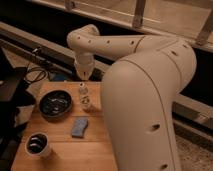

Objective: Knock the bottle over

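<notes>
The bottle [84, 96] is small, slim and translucent white with a white cap. It stands upright on the wooden table [60, 152], just right of the dark bowl [55, 103]. My gripper [84, 76] hangs at the end of the white arm, directly above the bottle and close over its cap. Whether it touches the cap I cannot tell.
A blue sponge [80, 127] lies in front of the bottle. A white striped cup [37, 144] stands at the table's front left. Black cables [35, 72] and dark equipment lie to the left. My large white arm body [145, 110] fills the right side.
</notes>
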### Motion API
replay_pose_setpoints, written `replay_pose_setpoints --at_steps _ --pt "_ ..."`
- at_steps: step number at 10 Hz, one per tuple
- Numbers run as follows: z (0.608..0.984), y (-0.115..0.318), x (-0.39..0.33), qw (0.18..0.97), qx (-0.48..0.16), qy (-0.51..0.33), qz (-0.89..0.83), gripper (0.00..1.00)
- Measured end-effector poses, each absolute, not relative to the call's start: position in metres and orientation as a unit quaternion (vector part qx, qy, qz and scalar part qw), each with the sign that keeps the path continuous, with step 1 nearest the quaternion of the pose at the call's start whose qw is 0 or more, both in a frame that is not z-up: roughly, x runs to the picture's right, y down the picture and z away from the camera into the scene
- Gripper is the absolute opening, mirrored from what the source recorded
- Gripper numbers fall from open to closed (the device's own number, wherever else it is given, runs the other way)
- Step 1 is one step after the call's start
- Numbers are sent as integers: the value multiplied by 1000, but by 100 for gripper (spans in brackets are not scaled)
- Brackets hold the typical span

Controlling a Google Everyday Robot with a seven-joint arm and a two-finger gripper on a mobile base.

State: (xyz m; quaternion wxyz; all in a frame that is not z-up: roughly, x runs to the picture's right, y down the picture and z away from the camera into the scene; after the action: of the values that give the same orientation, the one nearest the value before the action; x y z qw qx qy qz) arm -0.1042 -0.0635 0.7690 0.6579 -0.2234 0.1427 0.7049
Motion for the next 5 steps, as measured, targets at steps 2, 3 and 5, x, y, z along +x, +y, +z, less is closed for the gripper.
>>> replay_pose_setpoints --at_steps 2,3,5 --pt "768 -61 -97 658 -209 131 711 0" --pt "770 -61 -88 658 -201 125 715 0" --pt "772 -64 -92 662 -195 116 714 0"
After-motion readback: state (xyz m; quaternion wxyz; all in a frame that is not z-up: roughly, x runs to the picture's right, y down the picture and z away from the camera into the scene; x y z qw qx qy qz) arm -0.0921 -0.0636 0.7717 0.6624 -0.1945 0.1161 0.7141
